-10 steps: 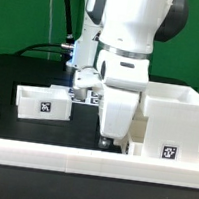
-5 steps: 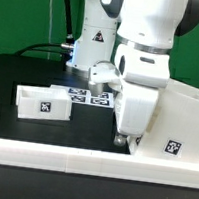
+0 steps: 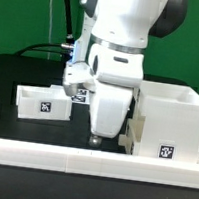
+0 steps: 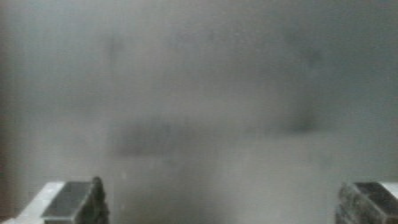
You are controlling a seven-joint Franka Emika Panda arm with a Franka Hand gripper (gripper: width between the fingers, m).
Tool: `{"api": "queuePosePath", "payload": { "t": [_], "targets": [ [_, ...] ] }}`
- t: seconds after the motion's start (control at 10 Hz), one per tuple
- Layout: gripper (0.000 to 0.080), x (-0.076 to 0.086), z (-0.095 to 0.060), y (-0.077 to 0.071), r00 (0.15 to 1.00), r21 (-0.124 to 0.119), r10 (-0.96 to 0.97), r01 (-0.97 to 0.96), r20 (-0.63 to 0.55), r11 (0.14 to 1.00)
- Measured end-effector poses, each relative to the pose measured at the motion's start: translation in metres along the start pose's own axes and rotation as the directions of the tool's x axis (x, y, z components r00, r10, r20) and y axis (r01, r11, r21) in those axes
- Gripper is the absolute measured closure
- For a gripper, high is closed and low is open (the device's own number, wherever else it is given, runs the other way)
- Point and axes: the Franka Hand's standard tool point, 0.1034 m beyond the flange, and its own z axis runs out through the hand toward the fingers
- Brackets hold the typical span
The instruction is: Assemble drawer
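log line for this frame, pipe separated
fingers: open, nothing between | arm: low over table, between small box and large box in exterior view | wrist view: blurred

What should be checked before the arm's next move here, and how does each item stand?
1. Gripper open: ok, fingers wide apart.
2. Gripper empty: ok, nothing between the fingers.
3. Drawer case upright, open side facing left: ok.
4. Small drawer upright, not gripped: ok.
5. Gripper clear of drawer case: cannot tell, arm hides it.
6. Wrist view sharp: not ok, blurred.
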Motion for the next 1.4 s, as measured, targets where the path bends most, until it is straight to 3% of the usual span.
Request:
{"api": "queuePosePath", "payload": {
  "t": [0.2, 0.4, 0.5, 0.6, 1.0, 1.1, 1.2, 1.3, 1.4],
  "targets": [
    [0.015, -0.035, -0.001, -0.001, 1.0, -0.024, 0.004, -0.005, -0.004, 1.0],
    [0.015, -0.052, -0.019, -0.01, 0.999, -0.075, 0.035, -0.036, -0.007, 0.997],
    [0.015, -0.055, -0.029, -0.019, 0.999, -0.12, 0.048, -0.049, -0.012, 0.992],
    [0.015, -0.054, -0.032, -0.034, 0.998, -0.127, 0.062, -0.064, -0.019, 0.99],
    [0.015, -0.056, -0.029, -0.033, 0.998, -0.121, 0.061, -0.063, -0.018, 0.991],
    [0.015, -0.068, -0.033, -0.032, 0.994, -0.176, 0.104, -0.108, -0.029, 0.978],
    [0.015, -0.082, -0.041, -0.041, 0.986, -0.22, 0.16, -0.164, -0.036, 0.962],
    [0.015, -0.085, -0.047, -0.049, 0.976, -0.242, 0.212, -0.218, -0.049, 0.946],
    [0.015, -0.084, -0.049, -0.054, 0.971, -0.247, 0.231, -0.238, -0.055, 0.94]
  ]
}}
